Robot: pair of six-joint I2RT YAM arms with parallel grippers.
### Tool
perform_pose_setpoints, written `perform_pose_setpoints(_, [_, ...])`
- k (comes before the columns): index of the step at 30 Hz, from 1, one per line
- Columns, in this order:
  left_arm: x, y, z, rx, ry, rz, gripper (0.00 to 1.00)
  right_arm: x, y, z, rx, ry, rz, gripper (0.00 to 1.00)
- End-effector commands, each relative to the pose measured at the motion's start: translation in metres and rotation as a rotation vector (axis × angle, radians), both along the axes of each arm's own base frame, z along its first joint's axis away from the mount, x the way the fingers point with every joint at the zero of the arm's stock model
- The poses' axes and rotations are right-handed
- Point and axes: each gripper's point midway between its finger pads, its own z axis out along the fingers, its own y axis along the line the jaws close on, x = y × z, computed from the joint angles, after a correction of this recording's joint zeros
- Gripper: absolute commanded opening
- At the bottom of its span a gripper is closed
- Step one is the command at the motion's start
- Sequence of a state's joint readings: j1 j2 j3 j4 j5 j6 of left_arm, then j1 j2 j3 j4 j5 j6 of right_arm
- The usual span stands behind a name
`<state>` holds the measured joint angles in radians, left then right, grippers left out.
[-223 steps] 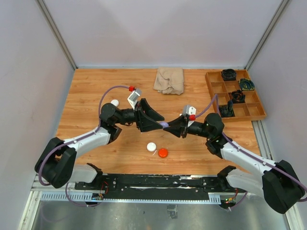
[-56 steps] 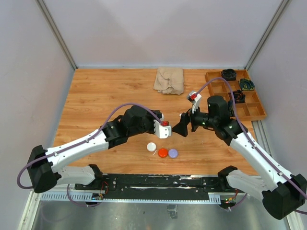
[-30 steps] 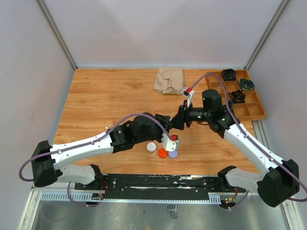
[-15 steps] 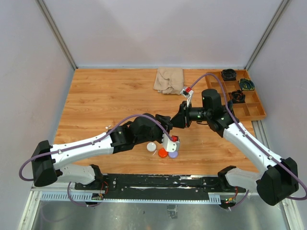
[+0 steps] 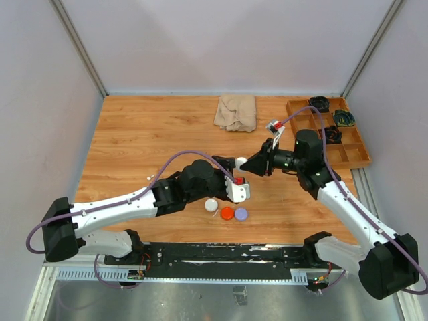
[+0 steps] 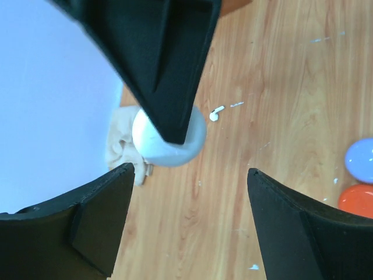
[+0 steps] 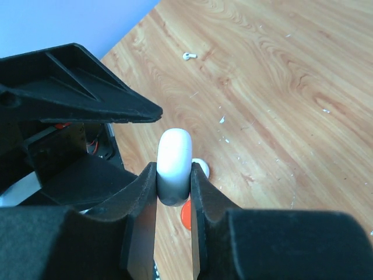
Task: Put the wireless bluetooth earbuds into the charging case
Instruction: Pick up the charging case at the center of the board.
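Differs from half a second ago in two ways: left fingers (image 5: 226, 162) turned and lowered a little, right fingers (image 5: 256, 164) drawn back a little toward the right edge. Holds a white charging case (image 5: 241, 161) in the right fingers, clenched on its two flat faces, seen rim-on from the right wrist. Carries it in the air over the middle of the tabletop, touching nothing else. Has the left fingers released and spread wide, tips just beside the case, one above and one below it in the right wrist view, no contact to be seen. Leaves one white earbud (image 6: 217, 112) flat on the wood between the middle and the left edge, well apart from the case and from both sets of fingers. Leaves a white puck (image 5: 211, 205), a red puck (image 5: 227, 213) and a purple puck (image 5: 241, 214) in a row close to the near edge, red and purple touching, white just beside red. Has a crumpled beige cloth (image 5: 236, 112) at the middle of the far edge and a wooden tray (image 5: 301, 123) in the far right corner, with dark coiled items (image 5: 332, 134) in several of its compartments.
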<state>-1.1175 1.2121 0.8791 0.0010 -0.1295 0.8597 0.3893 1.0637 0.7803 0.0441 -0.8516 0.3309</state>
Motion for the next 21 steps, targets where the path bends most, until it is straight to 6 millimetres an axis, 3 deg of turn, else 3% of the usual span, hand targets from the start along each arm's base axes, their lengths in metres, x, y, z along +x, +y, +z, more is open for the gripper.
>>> perform_pose_setpoints(1, [0.001,0.001,0.021,-0.211,0.153,0.039,0.84,0.012,-0.006,0.022,0.087,-0.122,-0.051,0.01])
perform_pose_setpoints(10, [0.004,0.001,0.043,-0.492,0.408,0.008,0.83,0.017,-0.010,0.039,0.195,-0.258,-0.101,0.01])
perform_pose_setpoints(21, [0.009,0.022,0.060,-0.879,0.686,-0.147,0.79,0.015,-0.009,0.053,0.292,-0.365,-0.101,0.01])
